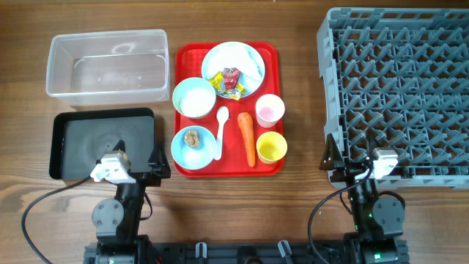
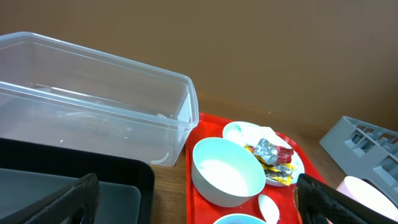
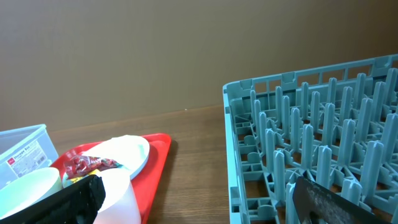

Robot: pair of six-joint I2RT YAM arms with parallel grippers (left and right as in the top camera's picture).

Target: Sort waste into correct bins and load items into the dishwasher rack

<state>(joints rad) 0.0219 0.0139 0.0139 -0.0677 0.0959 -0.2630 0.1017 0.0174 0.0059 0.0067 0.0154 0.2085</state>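
Both pairs are gaping wide and gripping nothing: the left fingers (image 2: 59, 202) are hovering by the black tray (image 1: 80, 143), the right fingers (image 3: 339, 202) beside the dishwasher rack (image 1: 396, 81). The carrot (image 1: 248, 137) is lying on the red tray (image 1: 273, 73) between spoon (image 1: 220, 132) and yellow cup (image 1: 271, 147); stiff, smooth, likely rolling, so pinching across its thick end is looking safest.

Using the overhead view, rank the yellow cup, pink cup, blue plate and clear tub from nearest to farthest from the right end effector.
From the right end effector:
1. Yellow cup, near right corner of the red tray.
2. Pink cup, just behind it.
3. Blue plate, tray's far end.
4. Clear tub, far left, off the tray.
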